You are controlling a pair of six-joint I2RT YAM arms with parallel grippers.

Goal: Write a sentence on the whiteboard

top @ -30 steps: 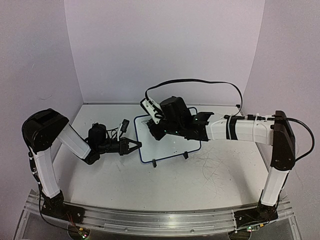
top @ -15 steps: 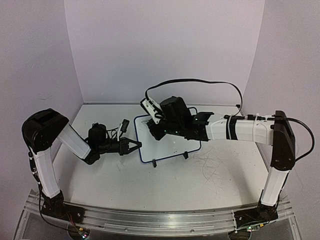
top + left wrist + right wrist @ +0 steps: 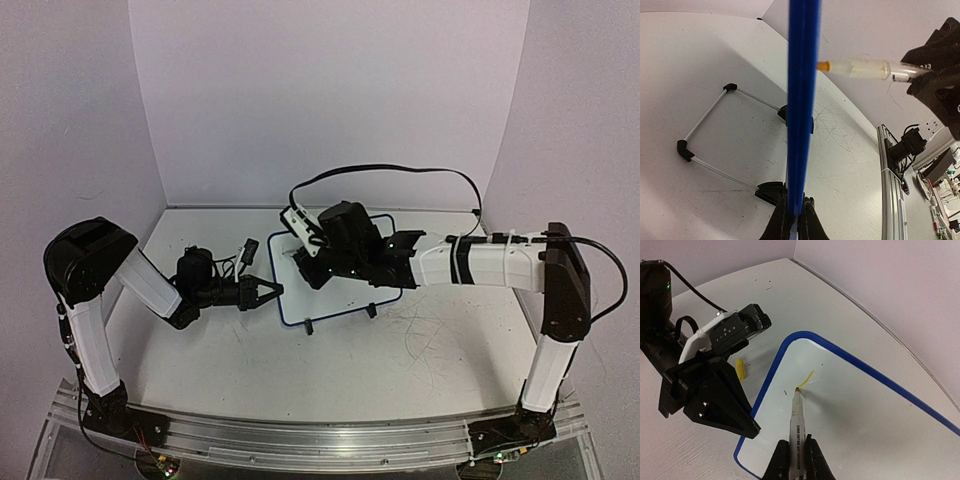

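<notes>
The whiteboard (image 3: 345, 297), white with a thin blue frame, stands tilted on the table's middle. My left gripper (image 3: 273, 291) is shut on its left edge; the left wrist view shows the blue frame (image 3: 802, 100) edge-on between the fingers (image 3: 799, 220). My right gripper (image 3: 303, 264) is shut on a marker (image 3: 796, 425), seen from the side in the left wrist view (image 3: 860, 69). Its orange tip touches the board (image 3: 875, 415) near the upper left corner. Of the sentence only one short yellow stroke (image 3: 806, 379) shows; no letters are readable.
A small yellow piece (image 3: 741, 369) lies on the table just left of the board. The board's black feet (image 3: 309, 326) and wire stand (image 3: 705, 135) rest on the tabletop. Grey scribble marks (image 3: 430, 335) cover the table at right. Walls enclose three sides.
My right gripper with the marker has shifted a little towards me over the board's upper left part. The left arm and the board have not moved.
</notes>
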